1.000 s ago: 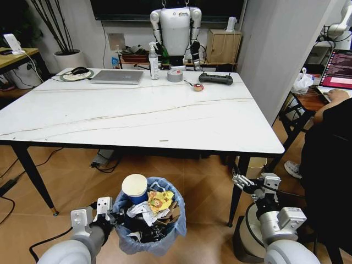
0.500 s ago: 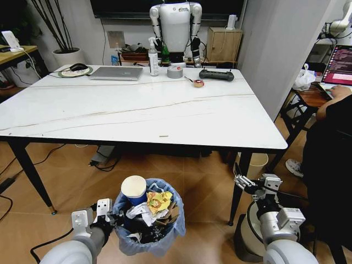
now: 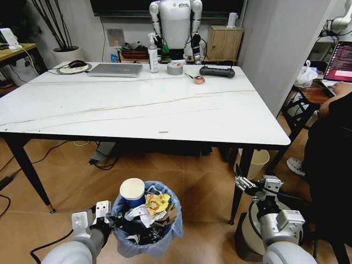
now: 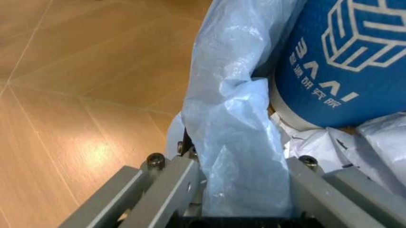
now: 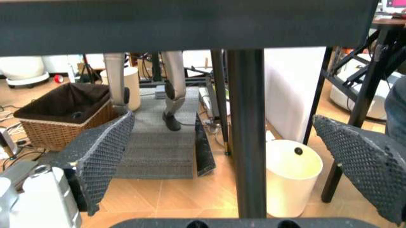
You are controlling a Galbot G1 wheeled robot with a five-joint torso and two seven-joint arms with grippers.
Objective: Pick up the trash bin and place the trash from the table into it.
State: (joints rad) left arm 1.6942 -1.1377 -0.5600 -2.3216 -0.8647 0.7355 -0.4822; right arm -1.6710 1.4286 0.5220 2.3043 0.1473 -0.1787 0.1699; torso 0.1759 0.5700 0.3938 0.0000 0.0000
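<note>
The bench (image 3: pixel 137 110) stretches wide ahead of both claws, its white top carrying a laptop (image 3: pixel 115 69) and a tape roll (image 3: pixel 175 68) at the far side. Below its near edge, the bin (image 3: pixel 147 237) hangs off the floor, stuffed with rubbish (image 3: pixel 149 209) and a blue paper cup (image 3: pixel 132 192). The left claw (image 3: pixel 100 218) is clamped on the bin's bag-lined rim. Off to the bin's right, the right claw (image 3: pixel 254 185) hovers beside the bench leg (image 3: pixel 240 184), spread wide, holding nothing.
</note>
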